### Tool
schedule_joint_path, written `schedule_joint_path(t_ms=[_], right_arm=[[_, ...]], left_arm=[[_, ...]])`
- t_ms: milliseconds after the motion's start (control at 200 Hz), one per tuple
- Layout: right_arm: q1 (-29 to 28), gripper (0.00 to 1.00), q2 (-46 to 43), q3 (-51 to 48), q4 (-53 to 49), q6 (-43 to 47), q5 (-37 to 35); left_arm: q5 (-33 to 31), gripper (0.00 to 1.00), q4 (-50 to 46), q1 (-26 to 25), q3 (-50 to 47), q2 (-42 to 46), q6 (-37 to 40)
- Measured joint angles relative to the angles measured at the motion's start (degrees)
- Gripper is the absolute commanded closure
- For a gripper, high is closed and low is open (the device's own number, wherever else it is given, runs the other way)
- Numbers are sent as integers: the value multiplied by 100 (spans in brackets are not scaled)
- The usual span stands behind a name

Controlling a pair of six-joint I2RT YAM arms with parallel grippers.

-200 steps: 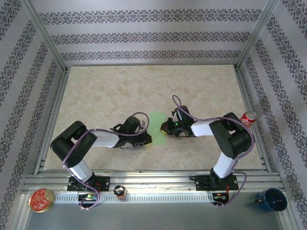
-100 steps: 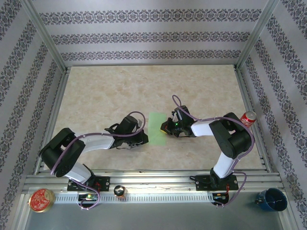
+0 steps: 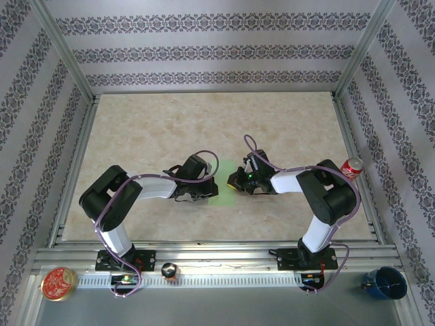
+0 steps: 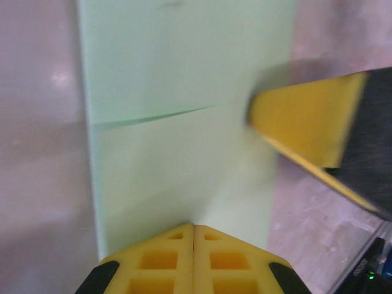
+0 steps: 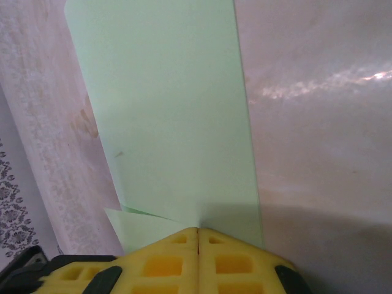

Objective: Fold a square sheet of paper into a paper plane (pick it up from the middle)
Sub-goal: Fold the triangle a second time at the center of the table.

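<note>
So, your left gripper [image 4: 194, 228] and right gripper [image 5: 197, 231] are both pinched shut, tips touching the folded paper [image 4: 177, 73] just ahead.

Left fingers [image 4: 159, 263], pressed together, meet the creased green paper [image 4: 177, 92] beside the right finger [image 4: 306, 116].

The square sheet of paper [image 4: 184, 153] looks matt and smooth, the marbled table [image 5: 318, 92] glossy.

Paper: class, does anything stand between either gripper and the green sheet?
Nothing visible does. The left gripper and the right gripper are both shut, with their tips right at the paper, one from each side.
</note>
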State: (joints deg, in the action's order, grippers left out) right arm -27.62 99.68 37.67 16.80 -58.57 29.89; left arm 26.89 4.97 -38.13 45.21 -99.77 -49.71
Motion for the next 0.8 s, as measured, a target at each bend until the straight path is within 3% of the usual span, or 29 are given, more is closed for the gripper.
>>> schedule_joint_path(t_ms=[395, 595, 804], right_arm=[[-317, 100, -385, 52, -461, 323, -17], [-673, 100, -90, 203, -415, 313, 72], [-553, 100, 66, 164, -282, 234, 195]], left_arm=[[24, 97, 424, 0, -345, 103, 2], [24, 97, 428, 0, -348, 103, 4], [26, 100, 426, 0, -345, 103, 24]])
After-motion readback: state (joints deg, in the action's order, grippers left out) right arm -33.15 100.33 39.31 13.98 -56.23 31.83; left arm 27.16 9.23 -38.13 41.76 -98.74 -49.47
